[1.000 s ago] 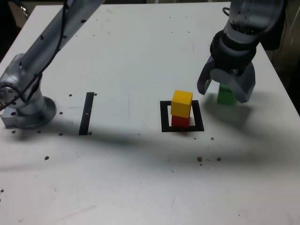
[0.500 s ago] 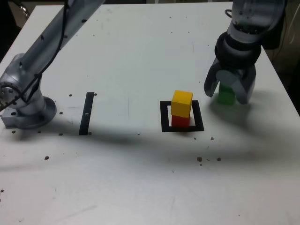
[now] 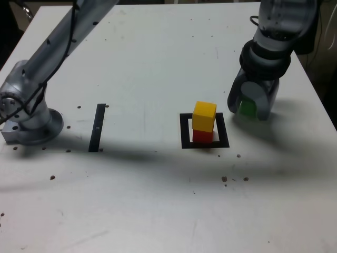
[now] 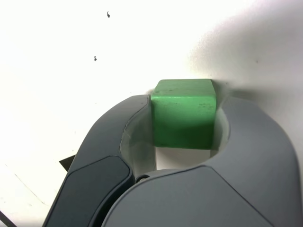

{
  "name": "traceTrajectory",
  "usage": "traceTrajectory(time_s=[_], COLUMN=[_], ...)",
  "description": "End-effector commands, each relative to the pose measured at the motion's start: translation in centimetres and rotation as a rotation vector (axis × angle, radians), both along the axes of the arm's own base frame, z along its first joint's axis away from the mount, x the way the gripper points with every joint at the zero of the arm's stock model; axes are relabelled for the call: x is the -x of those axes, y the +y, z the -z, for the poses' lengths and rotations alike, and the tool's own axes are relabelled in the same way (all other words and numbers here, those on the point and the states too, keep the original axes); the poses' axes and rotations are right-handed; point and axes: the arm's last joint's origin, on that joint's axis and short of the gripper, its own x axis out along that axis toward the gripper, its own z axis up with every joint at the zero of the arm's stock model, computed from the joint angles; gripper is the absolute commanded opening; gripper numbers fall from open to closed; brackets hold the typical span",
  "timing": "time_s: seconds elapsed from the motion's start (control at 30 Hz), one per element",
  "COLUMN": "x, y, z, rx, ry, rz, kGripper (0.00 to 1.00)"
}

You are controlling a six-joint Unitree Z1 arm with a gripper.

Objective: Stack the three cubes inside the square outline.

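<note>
Silver-grey arm base [image 3: 34, 126] stands on the table [image 3: 131, 211], in the exterior view well apart to the left of the square outline [image 3: 185, 132]. Black strip [image 3: 97, 128] lies between this base and the outline. Inside the outline is the red cube [image 3: 202, 136], and the yellow cube [image 3: 204, 116] sits on top of it, so the outline contains a stack of two. Near the outline, on its right side, is the green cube [image 3: 248, 108]. The grey fingers [image 4: 262, 132] are grasping this green cube from two opposite sides.
</note>
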Motion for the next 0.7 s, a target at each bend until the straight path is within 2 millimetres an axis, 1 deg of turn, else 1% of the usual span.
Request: traceTrajectory(time_s=[0.0,0.17,0.27,0.33,0.5,0.57,0.67], x=[0.3,0.9,2.0,3.2,7.1,8.3,9.6], y=[0.1,0.1,0.1,0.1,-0.1,-0.4,-1.2], z=[-0.3,-1.4,-3.1,-4.8,-9.5,-10.6,-11.2], rx=[0.011,0.019,0.013,0.005,-0.015,-0.016,-0.013], ry=[-0.003,-0.016,-0.034,-0.052,-0.087,-0.075,-0.042], rz=[-0.008,-0.012,-0.013,-0.014,-0.022,-0.032,-0.060], kGripper=[0.22,0.18,0.17,0.17,0.17,0.17,0.17])
